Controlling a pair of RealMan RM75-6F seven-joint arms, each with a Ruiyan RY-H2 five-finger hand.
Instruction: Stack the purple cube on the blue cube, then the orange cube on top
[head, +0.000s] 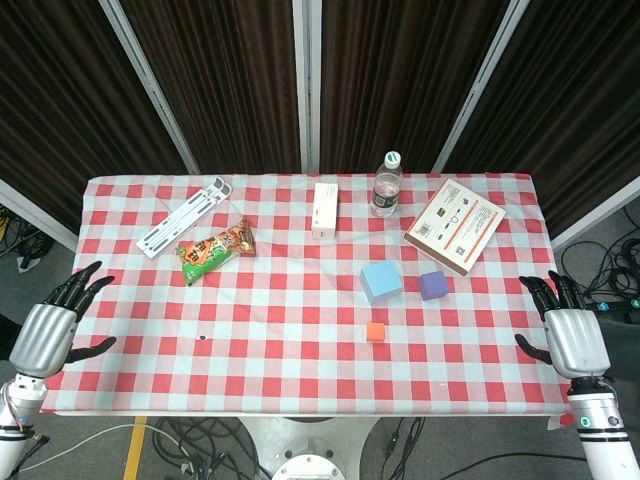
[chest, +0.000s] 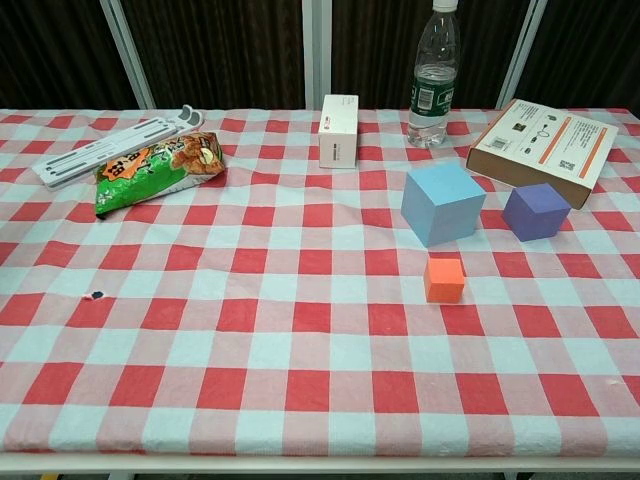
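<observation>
Head view: left hand (head: 45, 335) and right hand (head: 575, 338) hung off table's side edges, fingers spread, holding nothing; neither near cubes. Purple cube (head: 433, 285) sat just right of blue cube (head: 381, 281), apart; orange cube (head: 376, 332) nearer, in front of blue. No stacking done. Judged right hand closer to all three, likely picker. Cardboard box (head: 455, 225) close behind purple cube could crowd approach.
</observation>
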